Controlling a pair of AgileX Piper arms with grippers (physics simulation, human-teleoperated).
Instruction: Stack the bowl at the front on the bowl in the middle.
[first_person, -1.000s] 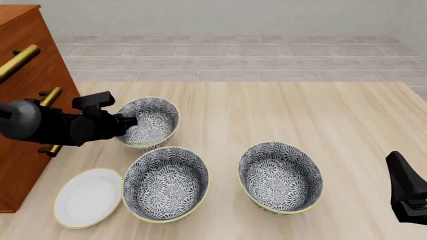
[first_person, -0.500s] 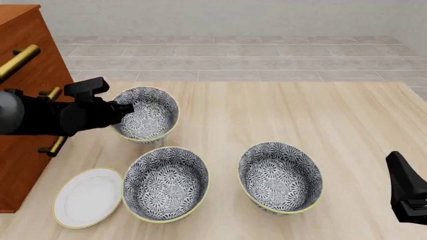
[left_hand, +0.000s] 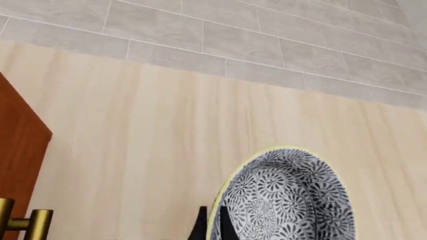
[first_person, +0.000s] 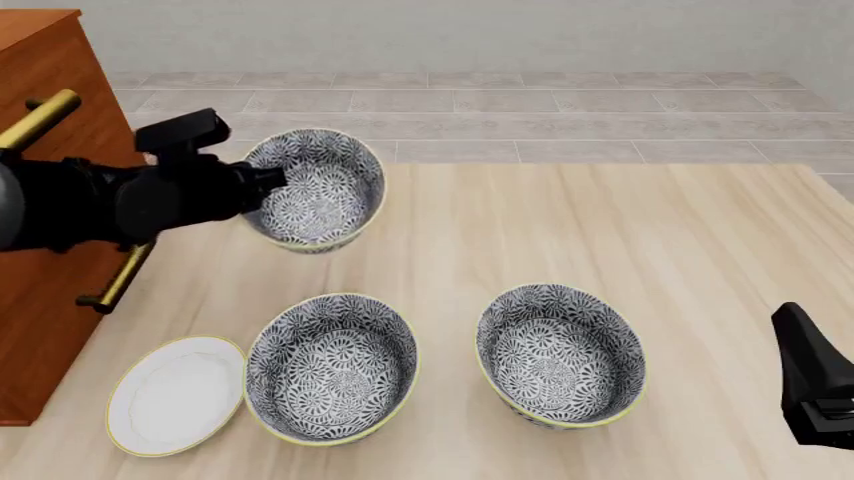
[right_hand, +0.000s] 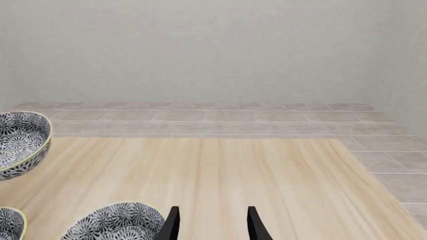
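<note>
The left gripper (first_person: 271, 180) is pinched shut on the left rim of the bowl at the front (first_person: 320, 190), one finger inside the wall and one outside, and over the last second it has raised the bowl off the table (first_person: 641, 250). The bowl now hangs tilted at the far left, beside the wooden cabinet (first_person: 47, 280), with its base clear of the wood. So the grasp holds and the lift is done; what remains is carrying it nearer, over the bowl in the middle (first_person: 331, 365), which I take to be the near-left one beside the white plate (first_person: 174, 395). The third bowl (first_person: 561, 355) sits untouched at the near right. The right gripper (right_hand: 212, 227) idles with its fingers apart.
</note>
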